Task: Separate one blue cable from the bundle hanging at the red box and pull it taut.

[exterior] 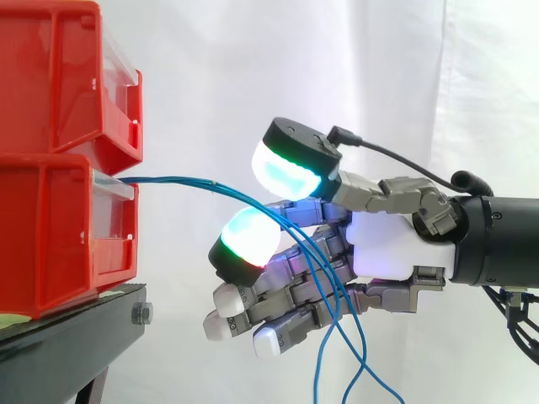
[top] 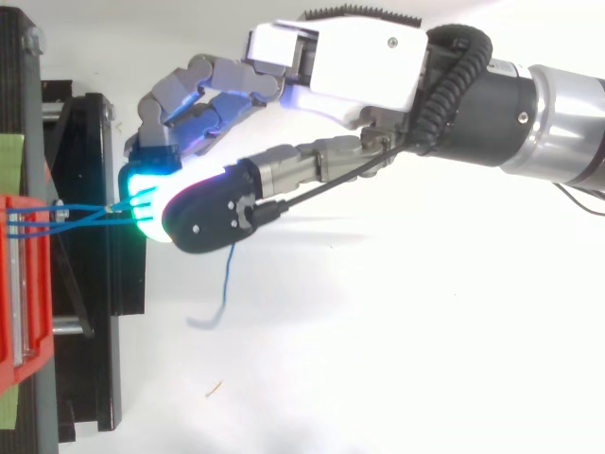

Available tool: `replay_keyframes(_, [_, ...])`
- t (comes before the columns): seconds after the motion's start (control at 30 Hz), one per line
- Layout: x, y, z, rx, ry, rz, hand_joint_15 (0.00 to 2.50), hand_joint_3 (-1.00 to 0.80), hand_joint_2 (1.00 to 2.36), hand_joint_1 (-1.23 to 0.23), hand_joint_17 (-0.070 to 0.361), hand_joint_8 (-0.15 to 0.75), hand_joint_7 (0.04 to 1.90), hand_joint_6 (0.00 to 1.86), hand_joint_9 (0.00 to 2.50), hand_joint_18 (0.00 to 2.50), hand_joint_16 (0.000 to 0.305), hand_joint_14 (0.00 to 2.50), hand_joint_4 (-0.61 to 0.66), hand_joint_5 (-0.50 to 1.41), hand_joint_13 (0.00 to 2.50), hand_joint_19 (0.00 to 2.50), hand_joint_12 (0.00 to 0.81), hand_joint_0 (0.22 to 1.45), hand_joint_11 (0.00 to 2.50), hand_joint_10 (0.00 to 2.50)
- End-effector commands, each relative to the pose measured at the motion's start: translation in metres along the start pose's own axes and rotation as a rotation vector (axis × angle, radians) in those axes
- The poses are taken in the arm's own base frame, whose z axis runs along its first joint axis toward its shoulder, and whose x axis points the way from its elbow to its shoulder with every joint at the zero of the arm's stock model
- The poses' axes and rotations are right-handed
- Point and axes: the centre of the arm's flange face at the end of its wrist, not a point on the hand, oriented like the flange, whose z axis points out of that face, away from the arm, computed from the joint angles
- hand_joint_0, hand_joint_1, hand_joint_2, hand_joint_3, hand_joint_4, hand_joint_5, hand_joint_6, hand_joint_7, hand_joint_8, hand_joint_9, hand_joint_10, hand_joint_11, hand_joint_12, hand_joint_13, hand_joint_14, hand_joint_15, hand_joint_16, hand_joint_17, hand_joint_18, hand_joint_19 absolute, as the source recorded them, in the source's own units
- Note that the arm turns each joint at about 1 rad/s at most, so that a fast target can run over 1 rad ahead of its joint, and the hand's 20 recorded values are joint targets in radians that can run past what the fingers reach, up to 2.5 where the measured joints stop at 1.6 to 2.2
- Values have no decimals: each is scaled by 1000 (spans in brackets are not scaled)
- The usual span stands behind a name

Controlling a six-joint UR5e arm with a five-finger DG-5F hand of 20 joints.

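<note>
The blue cables (exterior: 173, 179) leave the front of the lower red bin (exterior: 59, 236), which sits at the edge of the black stand (exterior: 67, 345) facing the arm. They run almost level out beyond that edge, then drop in loose loops. The robot hand (exterior: 387, 244) meets them in mid-air. Two glowing fingertips (exterior: 286, 172) close on the strands from above and below, apparently a pinch placed where they converge. The other fingers curl beneath, with the loops draped over them. More than one strand seems caught, so I judge the separation not yet done.
</note>
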Motion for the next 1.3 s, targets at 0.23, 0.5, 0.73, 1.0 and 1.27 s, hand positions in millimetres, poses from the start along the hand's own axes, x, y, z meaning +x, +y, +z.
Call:
replay_keyframes(0.23, [3,1,1,-7,0,-1,128,-261,1013,-681,74,351,985,756,872,695,33,4,216,-152,562,306,284,637,474,10])
replay_keyframes(0.5, [4,2,1,-9,1,-2,120,-285,1013,-871,76,345,888,852,829,685,34,4,239,-203,544,251,299,735,583,11])
replay_keyframes(0.73, [4,2,1,-8,2,-12,134,-500,1000,-925,77,337,929,870,875,706,34,5,220,-177,584,246,294,678,629,15])
replay_keyframes(1.0, [5,2,1,-8,3,-12,152,-500,1000,-506,77,348,1004,769,999,729,34,5,204,-96,628,334,283,557,539,11])
replay_keyframes(1.27, [6,2,1,-10,4,-11,181,-400,1008,-467,75,354,1121,655,1038,721,33,7,221,-69,647,376,273,641,509,14])
